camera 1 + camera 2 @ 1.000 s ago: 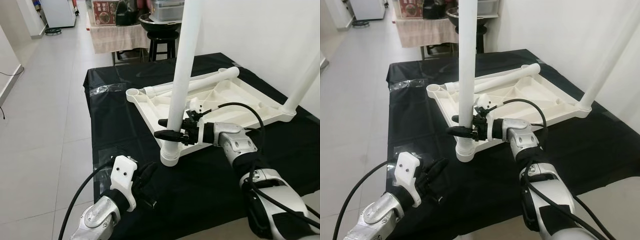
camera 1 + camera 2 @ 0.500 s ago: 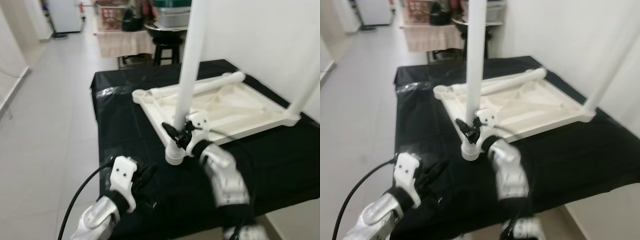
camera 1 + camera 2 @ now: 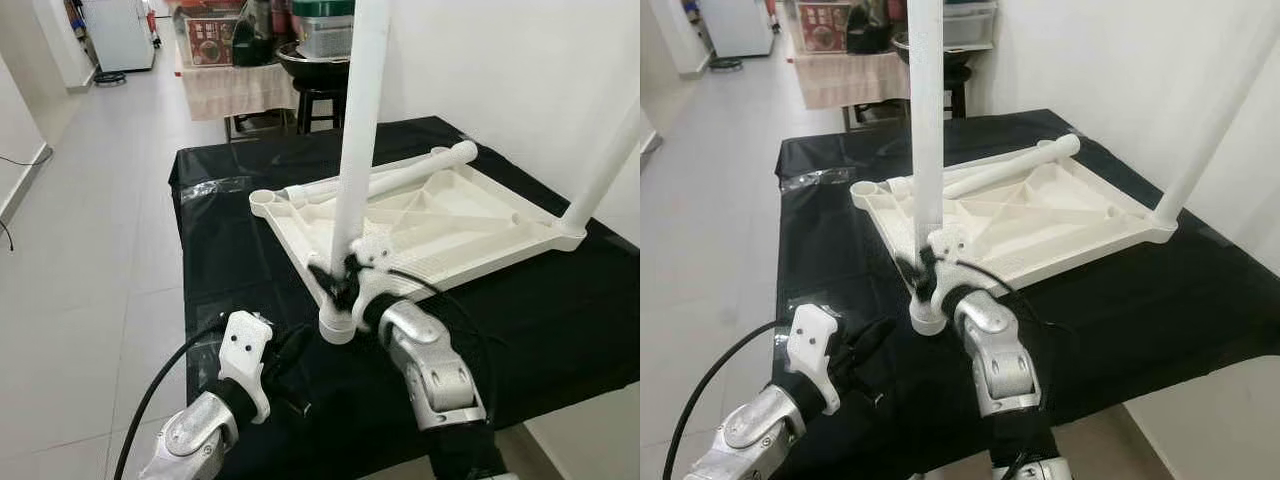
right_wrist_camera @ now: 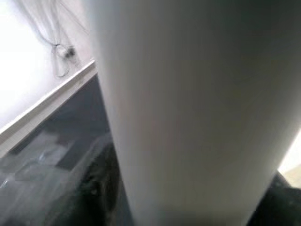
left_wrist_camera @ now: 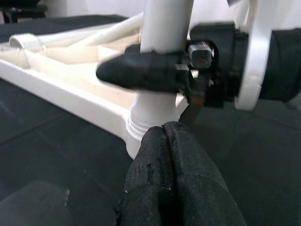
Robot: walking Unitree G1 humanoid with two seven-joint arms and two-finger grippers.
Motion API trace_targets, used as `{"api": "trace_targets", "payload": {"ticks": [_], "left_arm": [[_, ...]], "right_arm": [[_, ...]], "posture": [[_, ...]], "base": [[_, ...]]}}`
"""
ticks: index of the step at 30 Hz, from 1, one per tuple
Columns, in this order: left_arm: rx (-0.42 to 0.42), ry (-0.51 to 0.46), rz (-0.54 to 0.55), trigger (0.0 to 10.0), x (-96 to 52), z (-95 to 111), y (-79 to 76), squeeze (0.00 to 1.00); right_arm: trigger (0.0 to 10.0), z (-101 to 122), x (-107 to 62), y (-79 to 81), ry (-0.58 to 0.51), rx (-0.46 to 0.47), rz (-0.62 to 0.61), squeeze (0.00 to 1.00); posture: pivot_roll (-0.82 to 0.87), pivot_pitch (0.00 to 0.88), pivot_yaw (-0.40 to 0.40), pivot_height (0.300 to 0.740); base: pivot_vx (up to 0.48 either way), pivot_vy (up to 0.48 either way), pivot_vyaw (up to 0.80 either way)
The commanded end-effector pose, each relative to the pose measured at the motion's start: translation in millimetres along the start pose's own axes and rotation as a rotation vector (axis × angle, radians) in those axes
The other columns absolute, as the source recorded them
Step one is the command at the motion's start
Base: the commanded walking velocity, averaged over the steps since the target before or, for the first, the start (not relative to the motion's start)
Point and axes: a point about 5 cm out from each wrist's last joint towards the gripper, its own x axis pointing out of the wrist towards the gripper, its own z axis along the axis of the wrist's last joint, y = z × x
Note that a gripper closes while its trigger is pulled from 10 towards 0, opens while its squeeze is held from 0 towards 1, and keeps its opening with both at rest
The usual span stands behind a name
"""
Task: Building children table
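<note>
White plastic tabletop [image 3: 440, 225] lay upside down on the black-covered table [image 3: 230, 260]. Right gripper [image 3: 337, 280] clasped the upright near-corner leg [image 3: 352, 170], apparently seating it; left gripper [image 3: 290, 350], pinched closed, waited near the socket. Next, probably twisting it tight.

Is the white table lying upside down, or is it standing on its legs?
Upside down. The tabletop lies flat on the black cloth with its ribbed underside up, and a leg held by the right gripper points upward.

One upturned white tabletop [image 3: 440, 225], four white legs, two upright [image 3: 358, 130], two lying [image 3: 400, 172], one black cloth [image 3: 225, 250]
</note>
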Motion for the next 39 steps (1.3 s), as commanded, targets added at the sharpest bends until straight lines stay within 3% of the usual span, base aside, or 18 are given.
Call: {"api": "trace_targets", "payload": {"ticks": [1, 2, 5, 6, 7, 10, 16, 22, 23, 33, 36, 39], "left_arm": [[-0.005, 0.01, 0.007, 10.0, 0.0, -3, 0.9, 0.0], [-0.005, 0.01, 0.007, 10.0, 0.0, -3, 0.9, 0.0], [-0.005, 0.01, 0.006, 10.0, 0.7, -3, 1.1, 0.0], [-0.005, 0.01, 0.006, 10.0, 0.7, -3, 1.1, 0.0], [-0.006, 0.009, 0.006, 10.0, 1.0, -3, 1.1, 0.0], [-0.007, 0.009, 0.007, 10.0, 1.5, -3, 1.0, 0.0], [-0.006, 0.009, 0.01, 10.0, 1.8, -3, 0.1, 0.0], [-0.007, 0.009, 0.011, 10.0, 2.0, -4, 0.0, 0.0], [-0.007, 0.009, 0.011, 10.0, 2.1, -4, -0.2, 0.0], [-0.008, 0.011, 0.009, 10.0, 1.7, -4, -1.6, 0.0], [-0.011, 0.009, 0.007, 10.0, 1.1, -4, -3.0, 0.0], [-0.011, 0.009, 0.008, 10.0, 0.9, -4, -3.2, 0.0]], "right_arm": [[10.0, 12, 4.9, 0.5, -0.035, -0.004, 0.08, 1.0], [10.0, 12, 4.9, 0.5, -0.035, -0.004, 0.08, 1.0], [10.0, 34, 5.0, -2.0, -0.089, -0.107, 0.386, 0.99], [10.0, 34, 5.0, -2.0, -0.089, -0.107, 0.386, 0.99], [10.0, 38, 3.2, -5.5, -0.08, -0.165, 0.5, 0.0], [10.0, 44, 1.3, -16.1, -0.048, -0.214, 0.671, 0.0], [10.0, 55, 12.8, -32.5, 0.003, -0.199, 0.755, 0.0], [10.0, 55, 13.8, -38.1, 0.035, -0.167, 0.843, 0.0], [0.0, 55, 14.3, -39.4, 0.039, -0.168, 0.848, 0.0], [0.0, 53, 12.9, -47.0, -0.002, -0.159, 0.814, 0.0], [0.0, 49, -0.6, -63.8, -0.068, -0.135, 0.684, 0.0], [0.0, 46, -3.8, -65.9, -0.073, -0.133, 0.649, 0.0]], "posture": [[0.0, 0.061, -0.031, 0.74], [0.0, 0.061, -0.031, 0.74], [0.01, 0.059, -0.032, 0.74], [0.01, 0.059, -0.032, 0.74], [0.01, 0.056, -0.034, 0.74], [0.01, 0.053, -0.037, 0.74], [0.02, 0.051, -0.042, 0.74], [0.02, 0.049, -0.042, 0.74], [0.02, 0.049, -0.042, 0.74], [0.01, 0.048, -0.037, 0.74], [0.01, 0.056, -0.044, 0.74], [0.01, 0.057, -0.045, 0.74]], "base": [[0.0, 0.0, 0.0], [0.0, 0.0, 0.0], [0.0, 0.0, 0.0], [0.0, 0.0, 0.0], [0.0, 0.0, 0.0], [0.0, 0.0, 0.0], [0.0, 0.0, 0.0], [0.0, 0.0, 0.0], [0.0, 0.0, 0.0], [0.0, 0.0, 0.0], [0.0, 0.0, 0.0], [0.0, 0.0, 0.0]]}}
